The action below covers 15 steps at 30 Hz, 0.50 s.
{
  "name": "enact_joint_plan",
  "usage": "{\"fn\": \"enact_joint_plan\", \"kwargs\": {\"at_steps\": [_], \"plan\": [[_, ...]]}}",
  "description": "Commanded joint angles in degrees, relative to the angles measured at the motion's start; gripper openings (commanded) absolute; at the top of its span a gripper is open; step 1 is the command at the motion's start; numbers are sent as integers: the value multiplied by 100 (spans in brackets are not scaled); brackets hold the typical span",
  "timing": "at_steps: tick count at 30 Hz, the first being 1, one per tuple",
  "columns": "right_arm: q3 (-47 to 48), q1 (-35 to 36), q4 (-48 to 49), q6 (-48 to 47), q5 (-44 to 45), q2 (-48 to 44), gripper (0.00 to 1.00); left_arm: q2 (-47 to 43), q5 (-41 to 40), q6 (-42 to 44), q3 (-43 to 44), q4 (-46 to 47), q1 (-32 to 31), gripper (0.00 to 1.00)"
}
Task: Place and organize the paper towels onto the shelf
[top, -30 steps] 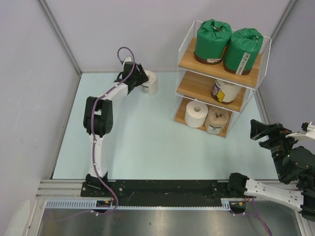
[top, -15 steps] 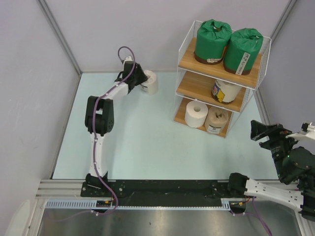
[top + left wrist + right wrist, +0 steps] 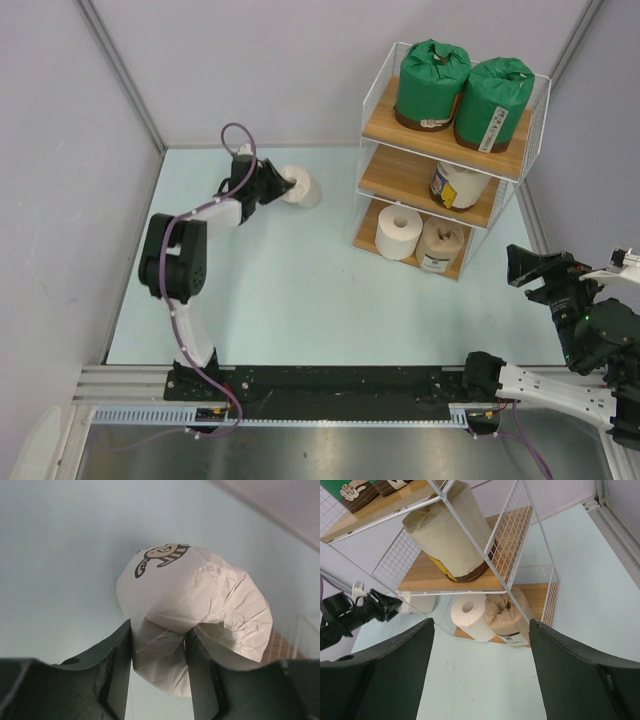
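Currently: left hand clamped on white roll, toward the back of the surface.
Roll tilted, long axis running away from the hand; shelf well to its right; right hand parted, beside shelf.

Btm of white-wrapped roll hidden behind left pincer

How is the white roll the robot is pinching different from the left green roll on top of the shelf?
The white roll has crinkly white wrap with a little cartoon; the green roll has green wrap. The white roll is off the shelf, pinched at its end by the left pincer; the green roll stands upright on the top board. Both are wrapped rolls.
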Motion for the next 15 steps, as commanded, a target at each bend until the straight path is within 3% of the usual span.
{"fn": "enact_joint_plan", "kwargs": {"at_steps": [1,6,15], "plan": [[-3,24,131,111,29,-32,81,-1439,736,-642,-1287,781,-347,35],[-3,24,262,-21,11,-24,81,-2896,472,-353,-2159,422,-927,37],[-3,24,368,-82,-94,11,81,-4938,-178,122,-2441,-1062,-1912,37]]}}
